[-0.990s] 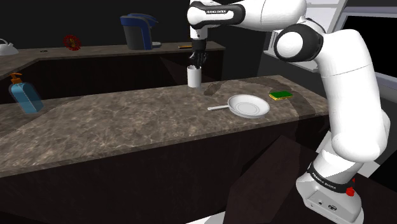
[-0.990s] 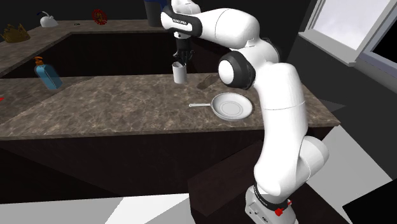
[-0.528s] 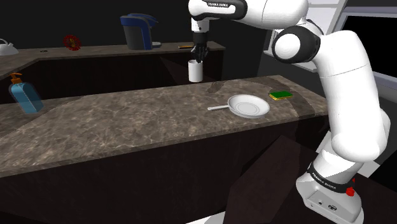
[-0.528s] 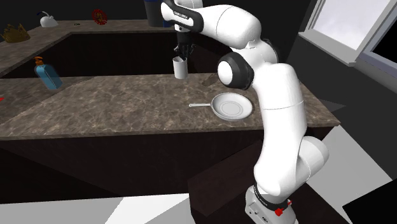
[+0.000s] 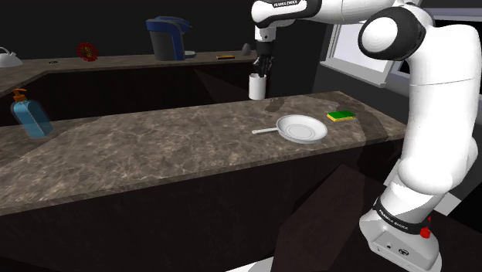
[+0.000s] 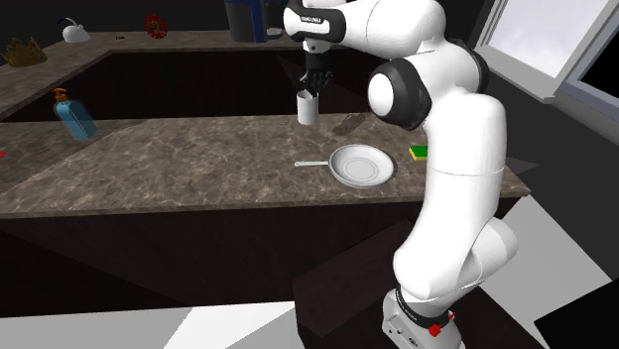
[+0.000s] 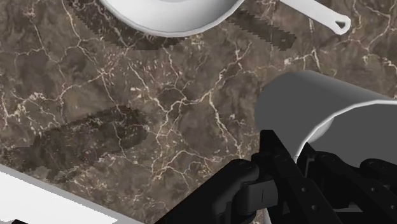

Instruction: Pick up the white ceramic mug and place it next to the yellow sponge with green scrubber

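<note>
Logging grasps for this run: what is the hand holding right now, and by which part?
The white mug, gripped at its rim by the hand, lifted off the counter.

Clad throughout in glossy white shells; built along the arm (image 5: 432, 131) of fat rounded tubes with bulbous elbows. Banded dark grey to black at the joints (image 6: 383, 97). Ringed near the hand by a black wrist collar (image 5: 284, 6) with white lettering, too small to read. Ringed again low down by a black base collar (image 5: 398, 216) with a line of white print. Finished at the foot (image 5: 386, 241) in pale grey-white housing, with small dark ports on the front and one red button (image 5: 424, 232) at the side. Tipped with an all-black gripper (image 5: 263, 69). Up close in the wrist view: blocky matte fingers (image 7: 286, 175), stepped edges, a small pale slot.
</note>
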Controlling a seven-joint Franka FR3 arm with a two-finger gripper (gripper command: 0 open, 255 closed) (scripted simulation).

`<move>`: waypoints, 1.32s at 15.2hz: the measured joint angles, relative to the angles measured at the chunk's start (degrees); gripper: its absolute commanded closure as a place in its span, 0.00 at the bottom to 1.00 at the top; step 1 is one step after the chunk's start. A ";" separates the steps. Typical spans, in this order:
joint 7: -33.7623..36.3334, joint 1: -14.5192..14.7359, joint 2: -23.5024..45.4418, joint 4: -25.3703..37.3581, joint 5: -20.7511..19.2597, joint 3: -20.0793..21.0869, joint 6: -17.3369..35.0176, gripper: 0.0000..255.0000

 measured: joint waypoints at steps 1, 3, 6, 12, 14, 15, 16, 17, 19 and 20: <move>-1.27 -0.92 -0.72 -0.99 0.12 -0.38 0.27 1.00; -3.49 -2.47 -2.98 -4.74 0.31 -1.06 1.79 1.00; -6.88 -4.76 -5.53 -9.33 0.56 -2.19 3.84 1.00; -13.97 -9.24 -8.99 -15.14 0.96 -4.78 6.21 1.00; -16.42 -10.75 -9.13 -16.04 1.11 -5.69 6.96 1.00; -17.67 -11.52 -9.52 -16.96 1.15 -6.18 7.50 1.00; -19.04 -12.36 -9.84 -17.22 1.22 -6.71 7.42 1.00; -20.30 -13.13 -9.76 -17.62 1.30 -7.19 7.92 1.00; -23.03 -14.80 -9.84 -17.80 1.45 -8.25 8.03 1.00; -24.16 -15.46 -10.43 -18.79 1.45 -8.68 8.43 1.00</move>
